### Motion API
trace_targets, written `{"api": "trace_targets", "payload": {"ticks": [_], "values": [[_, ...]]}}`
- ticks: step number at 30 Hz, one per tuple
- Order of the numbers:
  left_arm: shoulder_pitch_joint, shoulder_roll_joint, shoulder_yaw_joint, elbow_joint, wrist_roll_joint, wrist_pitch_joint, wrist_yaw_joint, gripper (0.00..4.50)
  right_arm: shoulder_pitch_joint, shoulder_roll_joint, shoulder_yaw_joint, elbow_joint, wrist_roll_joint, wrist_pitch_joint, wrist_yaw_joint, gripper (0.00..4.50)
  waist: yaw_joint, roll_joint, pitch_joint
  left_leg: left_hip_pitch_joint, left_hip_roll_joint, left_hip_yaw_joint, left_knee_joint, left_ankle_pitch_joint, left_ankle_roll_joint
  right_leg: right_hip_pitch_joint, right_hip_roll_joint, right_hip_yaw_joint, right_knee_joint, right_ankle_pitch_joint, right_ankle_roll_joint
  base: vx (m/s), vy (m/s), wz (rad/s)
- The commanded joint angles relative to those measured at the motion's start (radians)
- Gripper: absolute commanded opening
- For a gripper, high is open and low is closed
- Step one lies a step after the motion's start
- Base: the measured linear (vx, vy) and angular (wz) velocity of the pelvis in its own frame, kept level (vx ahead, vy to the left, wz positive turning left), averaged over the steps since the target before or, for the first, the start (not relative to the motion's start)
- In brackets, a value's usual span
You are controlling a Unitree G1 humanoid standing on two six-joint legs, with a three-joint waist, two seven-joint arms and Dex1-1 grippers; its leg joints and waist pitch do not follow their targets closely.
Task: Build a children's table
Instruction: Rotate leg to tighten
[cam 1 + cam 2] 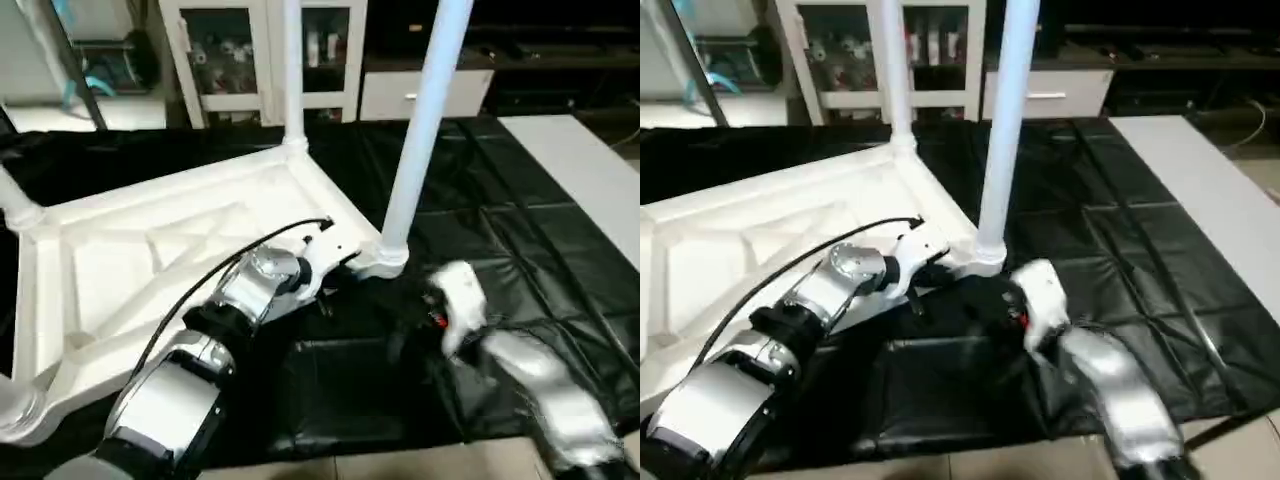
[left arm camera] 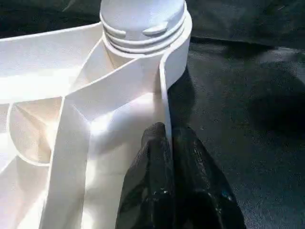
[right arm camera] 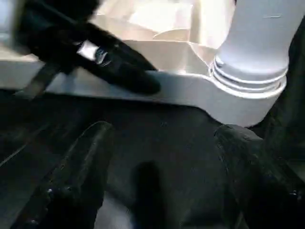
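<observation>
The left gripper is pinched tight on the thin side wall of the white table top, one black finger inside the rim and one outside, right beside the near corner socket. From the head cameras that gripper sits at the top's near right edge, a black cable looping back over the silver forearm. The right gripper hangs just off that same corner, low over the black cover, its two fingers spread wide with nothing between them; its white wrist housing sits close to the foot of the nearest leg. The table top lies upside down on the black-covered work table, ribs facing up, stretching away to the robot's left. A white leg stands upright in the near right socket, its threaded base seated in the collar. A second leg rises from the far corner socket. Behind the work table stands a white cabinet with glass doors, and a pale board lies along the right side.
</observation>
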Motion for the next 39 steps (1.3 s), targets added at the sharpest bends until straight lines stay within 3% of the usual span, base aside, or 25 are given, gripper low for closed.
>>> {"api": "trace_targets", "payload": {"ticks": [1, 3, 4, 5, 6, 7, 9, 10, 11, 12, 14, 15, 17, 19, 20, 23, 25, 26, 27, 28, 30, 35, 39], "values": [[0.031, -0.013, -0.003, 0.014, -0.025, -0.111, -0.058, 0.0, 0.003, -0.013, -0.03, -0.038, 0.019, 0.02, 0.033, 3.58, 0.008, -0.027, -0.038, -0.013, 0.022, -0.003, -0.065, -0.267, 0.079, 0.04, -0.041, 0.028, -0.094, -0.437, -0.116, 0.0, 0.0, 0.0], [0.022, -0.013, 0.004, 0.028, -0.019, -0.124, -0.031, 0.0, 0.011, -0.033, -0.034, -0.052, 0.026, 0.037, 0.051, 3.58, 0.006, -0.027, -0.038, -0.014, 0.021, -0.002, -0.063, -0.265, 0.077, 0.039, -0.041, 0.027, -0.091, -0.436, -0.123, 0.0, 0.0, 0.0], [0.019, -0.011, 0.008, 0.031, -0.019, -0.123, -0.028, 0.28, 0.014, -0.041, -0.033, -0.061, 0.031, 0.045, 0.057, 3.61, 0.009, -0.024, -0.038, -0.009, 0.022, -0.001, -0.061, -0.264, 0.079, 0.036, -0.04, 0.028, -0.093, -0.437, -0.127, 0.0, 0.0, 0.0], [0.018, -0.01, 0.009, 0.031, -0.019, -0.121, -0.027, 0.28, 0.014, -0.042, -0.033, -0.062, 0.032, 0.046, 0.057, 3.63, 0.011, -0.023, -0.04, -0.011, 0.024, -0.002, -0.061, -0.249, 0.079, 0.039, -0.041, 0.028, -0.088, -0.415, -0.134, 0.0, 0.0, 0.0], [0.015, -0.007, 0.03, 0.026, -0.034, -0.104, -0.02, 0.44, 0.016, -0.046, -0.029, -0.075, 0.044, 0.055, 0.062, 3.63, 0.013, -0.031, -0.04, -0.016, 0.024, -0.003, -0.062, -0.23, 0.08, 0.042, -0.041, 0.027, -0.084, -0.394, -0.137, 0.0, 0.0, 0.0], [0.015, -0.006, 0.042, 0.019, -0.045, -0.097, -0.022, 0.55, 0.016, -0.045, -0.028, -0.078, 0.05, 0.059, 0.064, 3.63, 0.015, -0.028, -0.039, -0.015, 0.023, -0.002, -0.061, -0.228, 0.081, 0.041, -0.042, 0.026, -0.083, -0.389, -0.142, 0.0, 0.0, 0.0], [0.021, -0.002, 0.066, -0.005, -0.069, -0.104, -0.041, 0.6, 0.013, -0.04, -0.023, -0.083, 0.059, 0.069, 0.071, 3.63, 0.023, -0.035, -0.044, -0.014, 0.027, -0.001, -0.058, -0.206, 0.086, 0.041, -0.044, 0.026, -0.077, -0.342, -0.165, 0.0, 0.0, 0.0], [0.028, 0.002, 0.082, -0.028, -0.089, -0.108, -0.057, 0.69, 0.011, -0.036, -0.017, -0.083, 0.058, 0.07, 0.077, 3.63, 0.026, -0.03, -0.047, -0.014, 0.029, -0.003, -0.057, -0.191, 0.084, 0.043, -0.046, 0.026, -0.072, -0.308, -0.176, 0.0, 0.0, 0.0], [0.031, 0.003, 0.091, -0.037, -0.1, -0.108, -0.064, 0.84, 0.01, -0.033, -0.014, -0.082, 0.056, 0.07, 0.08, 3.63, 0.026, -0.025, -0.051, -0.015, 0.033, -0.004, -0.055, -0.148, 0.082, 0.044, -0.044, 0.026, -0.059, -0.199, -0.207, 0.0, 0.0, 0.0], [0.036, 0.007, 0.1, -0.053, -0.112, -0.11, -0.071, 0.93, 0.009, -0.029, -0.012, -0.082, 0.055, 0.071, 0.081, 3.63, 0.023, -0.032, -0.054, -0.018, 0.034, -0.004, -0.046, -0.091, 0.091, 0.046, -0.04, 0.023, -0.044, -0.068, -0.236, 0.0, 0.0, 0.0], [0.043, 0.017, 0.11, -0.076, -0.12, -0.123, -0.068, 0.98, 0.008, -0.024, -0.01, -0.091, 0.06, 0.082, 0.08, 3.63, 0.024, -0.036, -0.058, -0.014, 0.027, 0.001, -0.033, -0.02, 0.122, 0.045, -0.033, 0.022, -0.025, 0.101, -0.281, 0.027, 0.013, -0.01], [0.049, 0.024, 0.114, -0.094, -0.127, -0.123, -0.078, 1.0, 0.008, -0.022, -0.009, -0.095, 0.062, 0.087, 0.078, 3.63, 0.026, -0.04, -0.055, -0.015, 0.027, 0.003, -0.03, -0.007, 0.145, 0.047, -0.036, 0.022, -0.023, 0.135, -0.299, 0.0, 0.0, 0.0], [0.083, 0.051, 0.142, -0.197, -0.186, -0.084, -0.15, 1.06, 0.008, -0.019, -0.002, -0.104, 0.068, 0.095, 0.081, 3.63, 0.029, -0.045, -0.053, -0.013, 0.029, 0.005, -0.031, -0.012, 0.155, 0.05, -0.041, 0.023, -0.022, 0.123, -0.308, 0.0, 0.0, 0.0], [0.142, 0.123, 0.145, -0.371, -0.258, 0.03, -0.286, 1.06, 0.01, -0.019, 0.009, -0.108, 0.073, 0.093, 0.09, 3.63, 0.034, -0.04, -0.05, -0.009, 0.036, 0.006, -0.036, -0.05, 0.143, 0.048, -0.048, 0.025, -0.022, 0.044, -0.311, 0.0, 0.0, 0.0], [0.151, 0.136, 0.142, -0.394, -0.263, 0.046, -0.303, 1.06, 0.01, -0.02, 0.011, -0.108, 0.073, 0.093, 0.091, 3.63, 0.032, -0.041, -0.044, -0.011, 0.037, 0.007, -0.041, -0.075, 0.13, 0.045, -0.045, 0.025, -0.026, -0.01, -0.304, 0.0, 0.0, 0.0], [0.24, 0.272, 0.075, -0.607, -0.284, 0.185, -0.462, 1.06, 0.0, -0.015, 0.016, -0.102, 0.07, 0.091, 0.1, 3.63, 0.023, -0.03, -0.036, -0.002, 0.038, 0.01, -0.052, -0.169, 0.066, 0.037, -0.038, 0.028, -0.037, -0.129, -0.266, 0.0, 0.0, 0.0], [0.258, 0.307, 0.058, -0.653, -0.286, 0.227, -0.489, 1.06, -0.003, -0.012, 0.015, -0.101, 0.07, 0.093, 0.101, 3.63, 0.022, -0.026, -0.036, 0.003, 0.038, 0.012, -0.054, -0.185, 0.042, 0.034, -0.036, 0.03, -0.038, -0.14, -0.253, 0.0, 0.0, 0.0], [0.279, 0.356, 0.033, -0.704, -0.268, 0.271, -0.51, 1.06, -0.005, -0.009, 0.013, -0.103, 0.07, 0.095, 0.102, 3.63, 0.03, -0.014, -0.037, 0.011, 0.037, 0.013, -0.053, -0.201, 0.025, 0.029, -0.035, 0.03, -0.038, -0.144, -0.248, 0.0, 0.0, 0.0], [0.294, 0.383, 0.019, -0.734, -0.247, 0.291, -0.51, 1.06, -0.004, -0.008, 0.013, -0.103, 0.069, 0.095, 0.1, 3.63, 0.027, -0.02, -0.035, 0.01, 0.039, 0.015, -0.056, -0.212, 0.022, 0.029, -0.035, 0.031, -0.04, -0.147, -0.246, 0.0, 0.0, 0.0], [0.296, 0.388, 0.016, -0.739, -0.241, 0.294, -0.508, 1.06, -0.004, -0.008, 0.014, -0.103, 0.069, 0.095, 0.1, 3.63, 0.026, -0.021, -0.036, 0.002, 0.038, 0.014, -0.057, -0.209, 0.014, 0.035, -0.035, 0.03, -0.037, -0.148, -0.237, 0.0, 0.0, 0.0], [0.297, 0.401, -0.002, -0.726, -0.146, 0.275, -0.437, 1.06, 0.005, -0.004, 0.018, -0.104, 0.065, 0.09, 0.092, 3.63, 0.026, -0.02, -0.035, 0.005, 0.036, 0.015, -0.056, -0.216, 0.005, 0.033, -0.033, 0.03, -0.041, -0.155, -0.224, 0.0, 0.0, 0.0], [0.264, 0.369, 0.001, -0.685, -0.085, 0.296, -0.286, 1.06, 0.008, 0.002, 0.02, -0.106, 0.061, 0.088, 0.082, 3.63, 0.028, -0.021, -0.04, -0.002, 0.031, 0.014, -0.048, -0.202, -0.005, 0.038, -0.036, 0.031, -0.036, -0.137, -0.214, 0.0, 0.0, 0.0], [0.211, 0.354, -0.035, -0.593, 0.024, 0.267, -0.116, 1.06, 0.009, 0.01, 0.021, -0.111, 0.056, 0.09, 0.078, 3.63, 0.028, -0.023, -0.037, -0.004, 0.029, 0.01, -0.049, -0.26, -0.008, 0.036, -0.036, 0.03, -0.048, -0.24, -0.182, 0.0, 0.0, 0.0]]}}
